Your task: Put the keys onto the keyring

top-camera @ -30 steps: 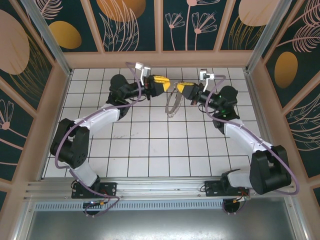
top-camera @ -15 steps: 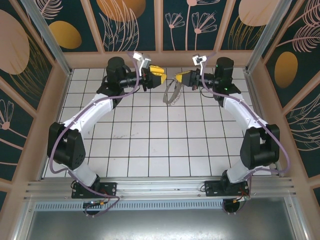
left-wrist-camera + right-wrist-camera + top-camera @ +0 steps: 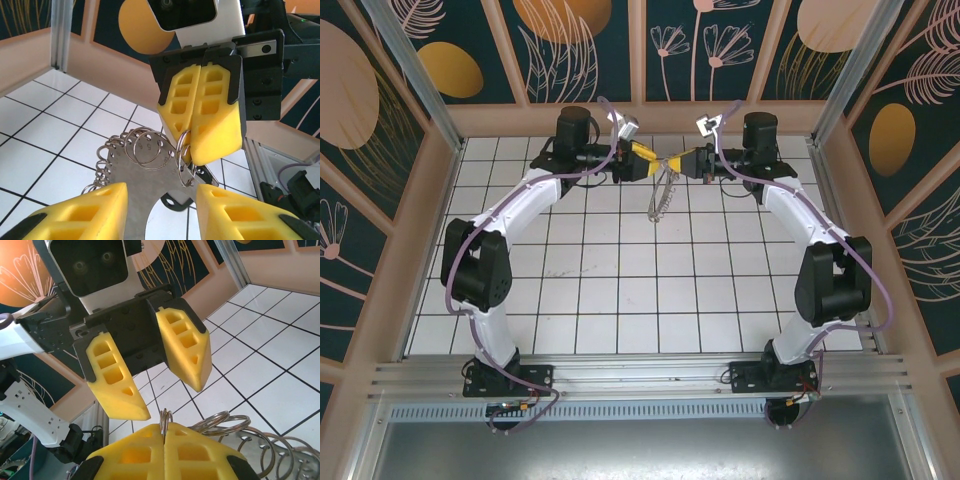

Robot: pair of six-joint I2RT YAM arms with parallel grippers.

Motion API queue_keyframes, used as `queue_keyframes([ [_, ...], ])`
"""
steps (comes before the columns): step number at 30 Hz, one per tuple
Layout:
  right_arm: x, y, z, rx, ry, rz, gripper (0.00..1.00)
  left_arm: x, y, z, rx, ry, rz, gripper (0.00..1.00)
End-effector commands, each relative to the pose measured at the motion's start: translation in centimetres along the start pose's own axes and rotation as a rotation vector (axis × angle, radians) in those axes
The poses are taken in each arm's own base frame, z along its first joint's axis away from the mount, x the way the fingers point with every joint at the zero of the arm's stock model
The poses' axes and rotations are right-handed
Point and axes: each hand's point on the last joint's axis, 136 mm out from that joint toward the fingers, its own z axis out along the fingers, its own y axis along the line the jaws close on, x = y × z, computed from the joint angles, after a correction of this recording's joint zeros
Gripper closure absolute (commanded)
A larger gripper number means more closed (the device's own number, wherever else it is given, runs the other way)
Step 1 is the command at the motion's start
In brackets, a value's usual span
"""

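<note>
Up over the far-middle tiles (image 3: pixel 620 260), saw the right gripper (image 3: pixel 682 163) pinched tight on one small ring of the keyring (image 3: pixel 660 195), rest of it dangling straight down. Spotted the left gripper (image 3: pixel 642 160) partly open, nose-to-nose with that pinch, just beside it. Looked roomy below and sideways. Noticed the back wall (image 3: pixel 640 118) close behind, though.

two claws, the left claw (image 3: pixel 650 166) and right claw (image 3: pixel 674 166), and one keyring (image 3: pixel 662 196) fringed with many small rings.

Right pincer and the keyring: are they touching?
Touching. The left wrist view shows the right pincer clamped shut on one small ring of the keyring.
</note>
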Motion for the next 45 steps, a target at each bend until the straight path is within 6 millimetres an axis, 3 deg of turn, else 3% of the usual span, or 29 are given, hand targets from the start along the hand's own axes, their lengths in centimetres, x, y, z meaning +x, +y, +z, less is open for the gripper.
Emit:
queue_keyframes([
  [1,-1.7,1.3,-0.3,-0.039,-0.014,-0.082,1.0,-0.9,-0.9,-0.1,0.071,-0.012,0.004,0.6],
  [12,-1.9,1.3,-0.2,-0.042,-0.019,-0.085,1.0,-1.6,-1.8,0.0,0.136,-0.049,-0.014,0.6],
  [30,-2.5,1.1,0.2,-0.048,-0.027,-0.083,1.0,-1.2,-1.5,0.3,0.175,-0.05,-0.051,0.62],
  [37,-2.5,0.8,0.6,-0.048,-0.024,-0.081,1.0,-1.4,-1.8,0.4,0.197,-0.051,-0.051,0.72],
  [45,-2.7,0.8,1.0,-0.053,-0.021,-0.08,1.0,-1.3,-1.8,0.5,0.204,-0.05,-0.052,0.73],
])
